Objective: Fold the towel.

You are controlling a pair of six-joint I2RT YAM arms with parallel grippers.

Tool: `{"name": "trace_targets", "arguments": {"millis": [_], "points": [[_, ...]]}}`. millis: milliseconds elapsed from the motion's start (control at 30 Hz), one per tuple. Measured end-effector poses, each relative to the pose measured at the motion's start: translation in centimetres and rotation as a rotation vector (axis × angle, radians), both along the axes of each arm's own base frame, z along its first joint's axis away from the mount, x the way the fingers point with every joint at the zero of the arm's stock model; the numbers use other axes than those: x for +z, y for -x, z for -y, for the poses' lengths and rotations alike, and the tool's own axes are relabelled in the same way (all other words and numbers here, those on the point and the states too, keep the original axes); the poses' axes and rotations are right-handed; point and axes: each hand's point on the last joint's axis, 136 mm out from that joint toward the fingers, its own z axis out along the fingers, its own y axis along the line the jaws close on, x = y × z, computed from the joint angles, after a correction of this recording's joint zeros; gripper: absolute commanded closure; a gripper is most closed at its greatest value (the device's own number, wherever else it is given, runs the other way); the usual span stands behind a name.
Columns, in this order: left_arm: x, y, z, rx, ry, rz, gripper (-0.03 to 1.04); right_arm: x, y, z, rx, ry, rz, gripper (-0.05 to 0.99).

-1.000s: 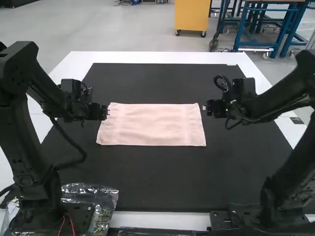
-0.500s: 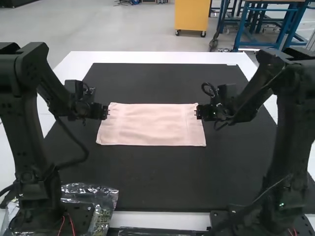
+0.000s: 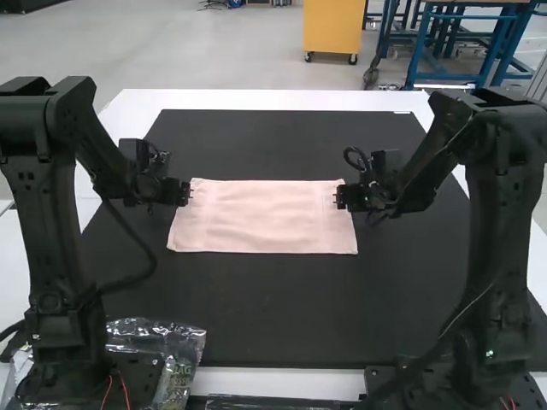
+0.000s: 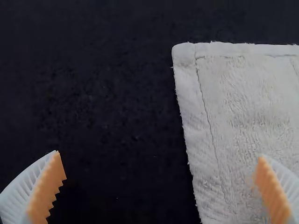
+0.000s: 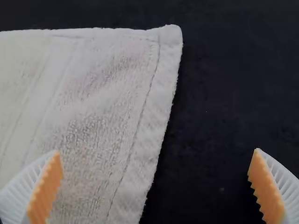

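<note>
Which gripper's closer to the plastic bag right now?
Left. The left gripper is at the left end of the towel, beyond the plastic bag, which lies by that arm's base; the right gripper is at the towel's right end, farther across.

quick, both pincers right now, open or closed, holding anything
Left pincer: open, holding nothing, at the towel's left edge.
Right pincer: open, holding nothing, at its right edge.

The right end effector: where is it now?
In the high view, the right end effector is at the right short edge of the pink towel, above the black mat.
</note>
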Motion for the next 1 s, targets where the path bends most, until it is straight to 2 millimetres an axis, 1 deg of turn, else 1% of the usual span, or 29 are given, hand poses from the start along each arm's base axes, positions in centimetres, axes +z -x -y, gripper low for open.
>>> {"name": "trace_targets", "arguments": {"millis": [100, 167, 200, 233, 267, 300, 367, 467, 733, 867, 933, 1000], "points": [[-0.7, 0.1, 0.0, -0.001, -0.004, -0.014, 0.08, -0.1, -0.3, -0.1, 0.002, 0.004, 0.003, 0.03], [-0.5, -0.1, 0.0, -0.004, -0.007, -0.012, 0.08, -0.2, -0.4, -0.1, 0.004, 0.013, 0.001, 0.04], [-0.5, -0.1, 0.0, -0.006, -0.012, -0.012, 0.11, -0.3, -0.3, -0.1, 0.007, 0.018, -0.003, 0.13], [-0.6, -0.1, 0.0, -0.008, -0.014, -0.014, 0.27, -0.3, -0.4, -0.1, 0.01, 0.026, -0.005, 0.28], [-0.6, -0.1, 0.0, -0.01, -0.015, -0.013, 0.61, -0.4, -0.5, 0.0, 0.008, 0.034, -0.008, 0.65], [-0.6, -0.1, 0.2, -0.015, -0.015, -0.013, 0.99, -0.4, -0.7, 0.1, 0.006, 0.04, -0.005, 0.98], [-0.7, -0.2, 0.7, -0.034, -0.012, -0.009, 0.99, -0.5, -0.9, 0.0, 0.019, 0.038, 0.0, 0.96], [-0.7, -0.2, 1.9, -0.084, -0.003, 0.0, 0.99, -0.5, -0.6, -1.1, 0.069, 0.018, -0.003, 0.96], [-0.6, -0.2, 1.9, -0.106, 0.006, 0.006, 0.99, -0.2, -0.7, -0.8, 0.081, -0.011, -0.009, 0.96], [-0.3, -0.1, 1.9, -0.108, 0.01, 0.007, 0.99, 0.1, -0.4, -0.4, 0.072, -0.015, -0.039, 0.96], [0.1, 0.0, 1.9, -0.105, 0.012, 0.003, 0.99, 0.6, -0.4, -0.4, 0.073, -0.021, -0.048, 0.96], [1.0, 0.0, 1.8, -0.103, 0.013, 0.012, 0.99, 1.8, -0.4, -0.3, 0.073, -0.032, -0.04, 0.96]]}}
